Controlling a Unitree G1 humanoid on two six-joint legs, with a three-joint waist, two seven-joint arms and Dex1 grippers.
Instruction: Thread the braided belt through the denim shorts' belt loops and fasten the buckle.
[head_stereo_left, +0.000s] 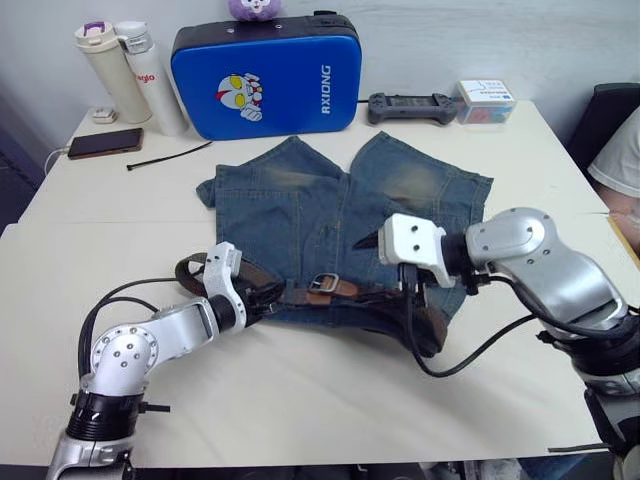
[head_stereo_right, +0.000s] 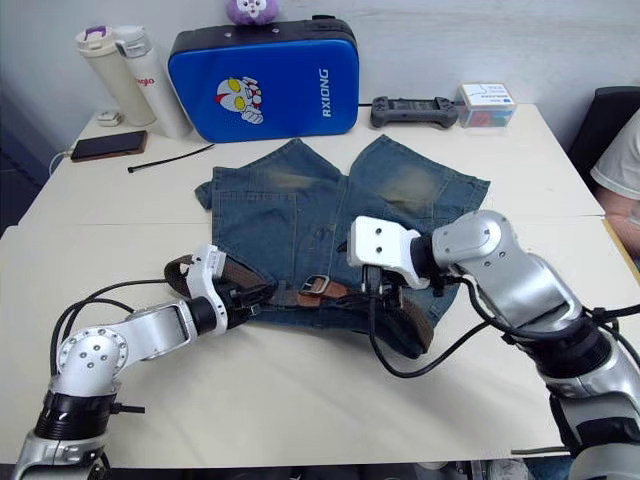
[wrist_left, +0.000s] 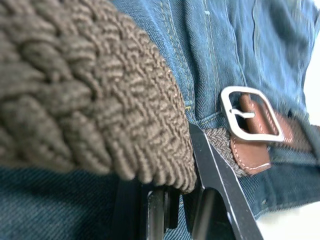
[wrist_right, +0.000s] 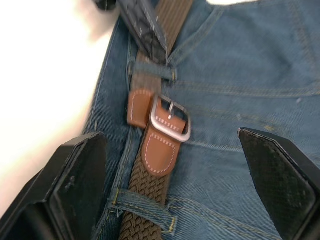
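Silver rectangular metal buckle (wrist_right: 170, 120) unfastened on faded blue denim shorts (head_stereo_left: 300, 215); right fingers (wrist_right: 272, 170) wide open over buckle, holding nothing; left fingers (wrist_left: 215, 175) pinching dark-brown braided belt (wrist_left: 85, 90) beside buckle.

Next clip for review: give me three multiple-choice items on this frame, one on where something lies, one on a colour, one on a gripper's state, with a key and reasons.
1. Where does the small silver metal buckle lie?
A. On the waistband of the faded blue denim shorts
B. Beside the phone
C. On top of the blue hard case

2. What colour are the leather ends of the braided belt?
A. Black
B. Tan
C. White

3. How is the right gripper set?
A. Shut on the buckle
B. Shut on a belt loop
C. Open, fingers spread either side of the belt

Key:
1 A: the right wrist view shows the buckle on the denim waistband between two belt loops.
2 B: tan stitched leather sits at the buckle.
3 C: the black fingers stand wide apart, touching nothing.
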